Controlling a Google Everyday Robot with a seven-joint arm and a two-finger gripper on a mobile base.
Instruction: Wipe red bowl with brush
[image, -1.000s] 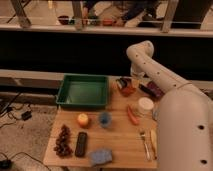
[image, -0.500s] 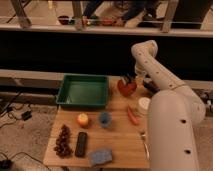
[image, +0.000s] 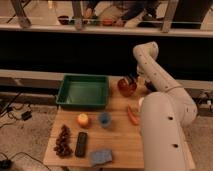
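One arm (image: 160, 95) fills the right side of the frame, and we see it bend back toward the upper middle, where the gripper (image: 132, 79) hangs just above the red bowl (image: 126, 86). We cannot tell how the gripper stands, since it shows only as a dark shape against the bowl's rim. That bowl sits at the far right part of the wooden table (image: 120, 145), just right of the green tray (image: 83, 91). Below the tray, near the table's middle, we find an orange fruit (image: 83, 120) beside a blue cup (image: 104, 119), and a carrot-like orange piece (image: 132, 115) to their right. Toward the lower left lie a dark grape bunch (image: 63, 140), a black bar (image: 81, 144) and a blue sponge (image: 101, 157).
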